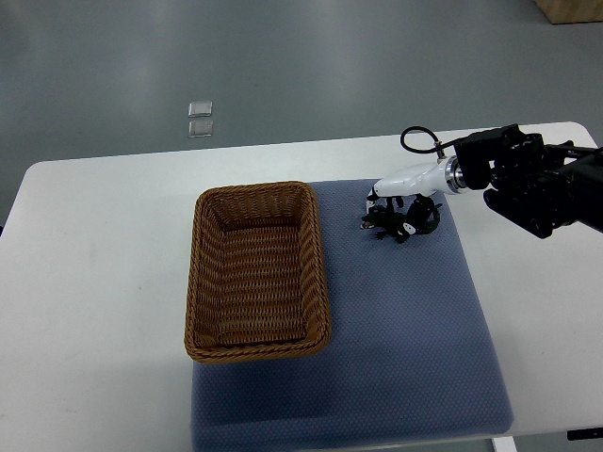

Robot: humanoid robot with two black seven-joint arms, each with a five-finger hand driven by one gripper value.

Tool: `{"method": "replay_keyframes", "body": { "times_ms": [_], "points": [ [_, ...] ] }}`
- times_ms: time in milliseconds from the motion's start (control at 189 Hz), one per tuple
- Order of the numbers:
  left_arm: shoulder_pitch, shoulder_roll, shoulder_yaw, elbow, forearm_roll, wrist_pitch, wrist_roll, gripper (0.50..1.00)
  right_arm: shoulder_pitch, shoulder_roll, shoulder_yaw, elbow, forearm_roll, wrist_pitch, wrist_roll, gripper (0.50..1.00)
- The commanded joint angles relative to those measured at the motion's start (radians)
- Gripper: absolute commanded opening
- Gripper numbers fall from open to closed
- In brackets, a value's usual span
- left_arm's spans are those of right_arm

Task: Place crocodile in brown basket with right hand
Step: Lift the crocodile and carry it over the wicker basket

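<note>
On the blue mat by the brown basket, right hand fingers clasp the crocodile (dark).

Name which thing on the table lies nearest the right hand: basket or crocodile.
The crocodile: the small dark toy on the far part of the mat, right at the right hand. The basket lies apart, to the left.

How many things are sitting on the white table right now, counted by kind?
Brown woven wicker basket: 1
Blue-grey fabric mat: 1
Small dark toy crocodile: 1
Total: 3
</note>
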Motion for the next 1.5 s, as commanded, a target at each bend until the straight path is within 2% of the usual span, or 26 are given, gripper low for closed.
{"method": "replay_keyframes", "body": {
  "times_ms": [0, 264, 417, 649, 1024, 1172, 1383, 1494],
  "points": [
    [0.0, 0.0, 0.001, 0.0, 0.0, 0.0, 0.0, 1.0, 0.016, -0.001, 0.002, 0.0, 0.002, 0.0, 0.001, 0.5],
    [0.0, 0.0, -0.001, 0.0, 0.0, 0.0, 0.0, 1.0, 0.05, -0.005, 0.01, 0.001, 0.017, 0.011, 0.006, 0.5],
    [0.0, 0.0, 0.001, 0.0, 0.0, 0.0, 0.0, 1.0, 0.054, -0.005, 0.01, 0.001, 0.016, 0.009, 0.043, 0.5],
    [0.0, 0.0, -0.001, 0.0, 0.0, 0.0, 0.0, 1.0, 0.094, -0.005, 0.011, 0.006, 0.016, 0.006, 0.058, 0.5],
    [0.0, 0.0, 0.001, 0.0, 0.0, 0.0, 0.0, 1.0, 0.169, 0.024, 0.002, 0.015, 0.002, 0.004, 0.058, 0.5],
    [0.0, 0.0, 0.001, 0.0, 0.0, 0.0, 0.0, 1.0, 0.231, 0.073, 0.001, 0.046, 0.002, 0.004, 0.058, 0.5],
    [0.0, 0.0, 0.001, 0.0, 0.0, 0.0, 0.0, 1.0, 0.303, 0.111, 0.002, 0.189, 0.002, 0.003, 0.058, 0.5],
    [0.0, 0.0, 0.001, 0.0, 0.0, 0.0, 0.0, 1.0, 0.31, 0.125, 0.005, 0.218, 0.002, 0.001, 0.058, 0.5]
  ]
}}
